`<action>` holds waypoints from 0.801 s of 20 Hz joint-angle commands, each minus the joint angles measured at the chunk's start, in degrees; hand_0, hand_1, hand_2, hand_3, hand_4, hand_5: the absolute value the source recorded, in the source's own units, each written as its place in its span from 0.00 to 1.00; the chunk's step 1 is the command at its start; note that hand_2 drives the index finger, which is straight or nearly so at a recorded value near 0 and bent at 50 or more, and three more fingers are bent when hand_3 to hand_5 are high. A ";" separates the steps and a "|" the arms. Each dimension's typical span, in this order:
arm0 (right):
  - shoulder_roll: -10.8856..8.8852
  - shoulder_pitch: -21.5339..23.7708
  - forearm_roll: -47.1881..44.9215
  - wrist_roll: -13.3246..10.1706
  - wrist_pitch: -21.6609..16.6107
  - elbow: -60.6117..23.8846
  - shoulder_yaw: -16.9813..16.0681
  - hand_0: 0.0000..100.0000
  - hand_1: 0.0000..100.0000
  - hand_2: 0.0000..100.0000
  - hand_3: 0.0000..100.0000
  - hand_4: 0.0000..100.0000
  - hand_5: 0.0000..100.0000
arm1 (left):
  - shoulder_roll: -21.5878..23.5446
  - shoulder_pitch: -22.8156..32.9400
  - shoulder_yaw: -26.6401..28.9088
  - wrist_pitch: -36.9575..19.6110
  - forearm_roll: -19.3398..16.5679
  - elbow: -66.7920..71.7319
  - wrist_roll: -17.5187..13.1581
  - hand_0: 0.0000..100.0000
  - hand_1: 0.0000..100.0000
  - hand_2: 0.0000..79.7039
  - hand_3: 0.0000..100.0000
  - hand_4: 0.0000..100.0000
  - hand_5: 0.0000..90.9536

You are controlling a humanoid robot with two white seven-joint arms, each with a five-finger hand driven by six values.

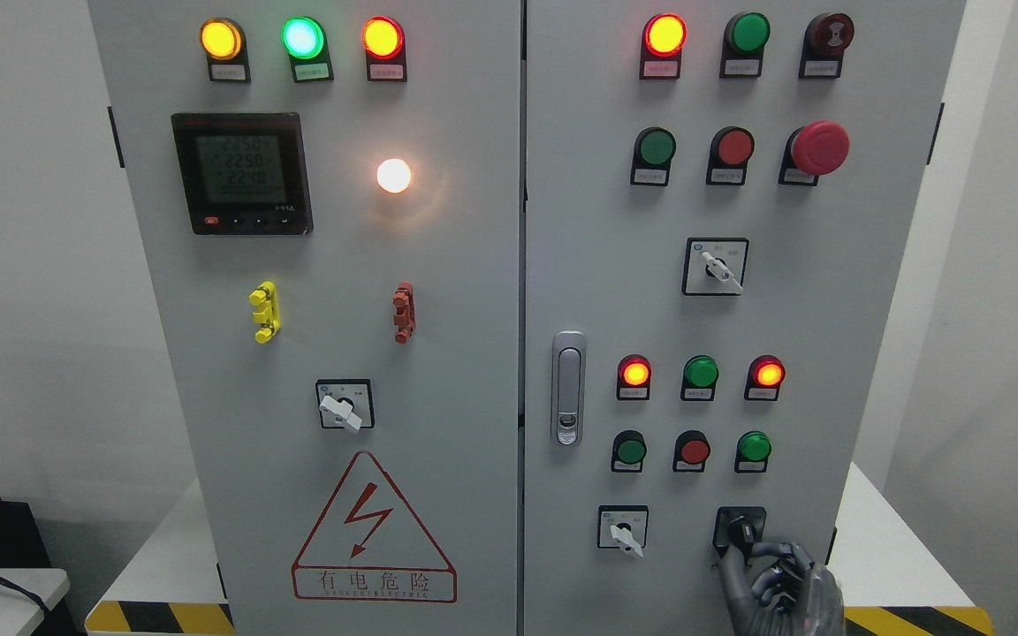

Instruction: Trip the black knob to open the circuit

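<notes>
We're low on the right cabinet door point(827, 265), where the black knob point(741, 533) sits at the bottom right, just beside a white-handled selector switch point(623, 530). Our right hand point(778, 579) is up at it, fingertips point(752, 555) curled against the knob's lower edge, though we can't tell if the pinch is firm. It's a small, rigid rotary handle, likely spring-stiff and smooth, so we'd grip its narrow bar across both flats and twist.
</notes>
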 commanded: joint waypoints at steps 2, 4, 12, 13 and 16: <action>0.06 0.02 -2.32 0.00 0.11 0.10 1.59 0.54 0.74 0.61 0.93 0.95 0.97 | 0.01 -0.44 0.00 0.02 -1.85 0.00 0.02 0.12 0.39 0.00 0.00 0.00 0.00; 0.06 -0.06 -2.32 0.00 0.11 0.10 1.59 0.54 0.74 0.61 0.93 0.95 0.97 | 0.01 -0.44 0.00 0.02 -1.85 0.00 0.02 0.12 0.39 0.00 0.00 0.00 0.00; 0.06 -0.77 -2.67 0.00 0.02 0.18 1.59 0.54 0.74 0.61 0.93 0.95 0.97 | 0.01 -0.44 0.00 0.02 -1.93 0.00 0.02 0.12 0.39 0.00 0.00 0.00 0.00; 0.06 -0.77 -2.67 0.00 0.11 0.18 1.59 0.54 0.74 0.61 0.93 0.95 0.97 | 0.01 -0.44 0.00 0.02 -1.93 0.00 0.02 0.12 0.39 0.00 0.00 0.00 0.00; 0.06 -0.77 -2.67 0.00 0.11 0.18 1.59 0.54 0.74 0.61 0.94 0.95 0.97 | 0.01 -0.44 0.00 0.02 -1.85 0.00 0.02 0.12 0.39 0.00 0.00 0.00 0.00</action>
